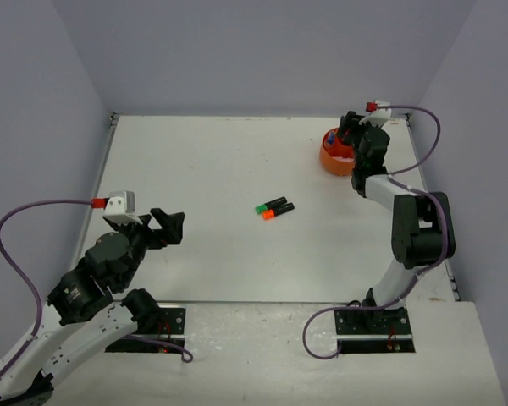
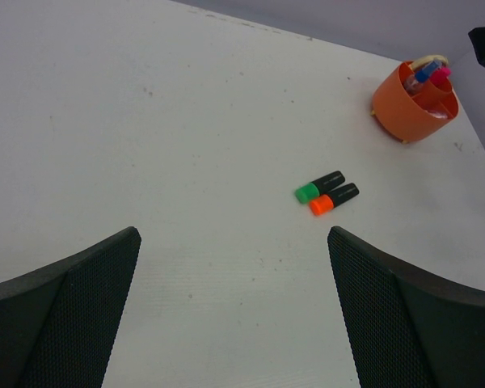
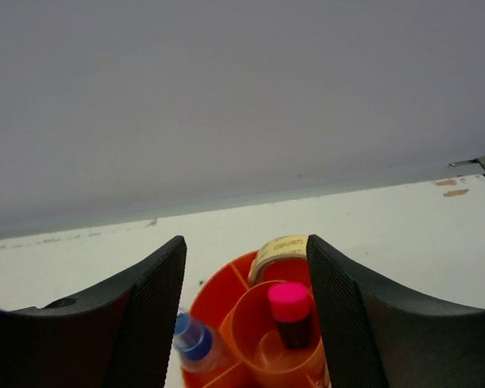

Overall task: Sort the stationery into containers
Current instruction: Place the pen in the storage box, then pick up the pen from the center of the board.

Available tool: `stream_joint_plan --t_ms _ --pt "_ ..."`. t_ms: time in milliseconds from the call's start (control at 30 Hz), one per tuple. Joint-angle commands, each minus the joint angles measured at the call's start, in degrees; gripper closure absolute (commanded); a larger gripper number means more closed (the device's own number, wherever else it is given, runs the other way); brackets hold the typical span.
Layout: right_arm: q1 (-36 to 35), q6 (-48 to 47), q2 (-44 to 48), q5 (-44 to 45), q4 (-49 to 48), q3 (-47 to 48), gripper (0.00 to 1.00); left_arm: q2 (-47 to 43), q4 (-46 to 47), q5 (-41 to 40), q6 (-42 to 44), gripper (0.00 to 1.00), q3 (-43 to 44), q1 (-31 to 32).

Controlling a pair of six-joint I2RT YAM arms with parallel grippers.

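— Nearest, low on the left: the left gripper (image 1: 168, 225). What is it doing?
— Its jaws are spread wide with nothing between them. It hangs above the bare white table (image 1: 195, 161), pointing toward the middle.

— And moving right from there?
— Two black markers lie side by side mid-table, seemingly touching along their length. The green-capped highlighter (image 1: 271, 205) is on the far side and the orange-capped highlighter (image 1: 278, 212) on the near side, with both caps toward the left.

— Where is the container?
— The orange tub (image 1: 330, 161) stands near the far right corner, well apart from that pair. A pink-capped highlighter (image 3: 288, 301) stands upright in its round centre cup. A clear bottle (image 3: 193, 339) with a blue cap sits in the compartment beside it. A tan roll of tape (image 3: 280, 246) leans at the far rim.

— And the right gripper (image 3: 244, 242)?
— It is directly over the tub. Its jaws are parted on either side of the pink cap, clear of it and clutching nothing.
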State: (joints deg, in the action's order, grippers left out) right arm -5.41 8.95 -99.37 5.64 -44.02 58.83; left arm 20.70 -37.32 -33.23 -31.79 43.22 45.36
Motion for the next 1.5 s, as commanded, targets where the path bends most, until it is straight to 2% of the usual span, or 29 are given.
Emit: stream_joint_plan --t_ms 0,67,100,167,233,300,467,567,633,800,900,1467 --pt "-5.77 -6.75 12.14 -8.96 17.44 4.66 0.37 0.96 2.29 0.25 2.12 0.0 -0.51 -0.92" --pt "-9.67 -8.97 13.75 -9.62 30.21 10.57 0.37 1.15 2.34 0.43 2.17 0.0 -0.44 -1.31" --pt "-12.12 -10.45 13.58 -12.11 40.61 12.81 0.36 1.44 2.4 0.45 2.24 0.0 -0.48 -1.58" --pt "-16.61 -14.1 12.34 -16.85 55.18 17.17 0.26 1.73 2.43 0.64 2.28 0.0 -0.51 -2.06" --pt "-20.57 -18.03 11.17 -16.56 60.09 18.19 0.17 1.88 2.33 0.8 2.34 0.0 -0.41 -2.22" --pt "-24.82 -25.15 8.67 -13.49 63.6 17.64 0.01 1.76 2.25 0.8 2.26 0.0 -0.33 -2.28" --pt "-26.67 -31.67 -0.42 -6.55 71.01 20.89 0.01 0.72 2.36 0.82 2.26 0.0 -0.51 -2.28" --pt "-26.67 -32.89 -7.86 -1.91 73.77 26.53 0.01 0.42 2.43 0.72 2.17 0.0 -0.68 -2.21" --pt "-26.8 -34.34 -10.92 -3.28 76.94 29.31 0.01 0.4 2.43 0.8 2.17 0.0 -0.64 -2.25" --pt "-26.76 -37.22 -18.11 -3.24 82.05 33.17 0.12 0.5 2.34 1.14 2.26 0.0 -0.61 -2.21" --pt "-26.84 -37.42 -18.87 -4.76 82.38 33.11 0.18 0.16 2.4 1.21 2.26 0.0 -0.6 -2.21" --pt "-30.75 -38.74 -22.6 -8.03 82.65 35.27 0.27 0.04 2.59 1.4 2.45 0.0 -0.7 -2.21"
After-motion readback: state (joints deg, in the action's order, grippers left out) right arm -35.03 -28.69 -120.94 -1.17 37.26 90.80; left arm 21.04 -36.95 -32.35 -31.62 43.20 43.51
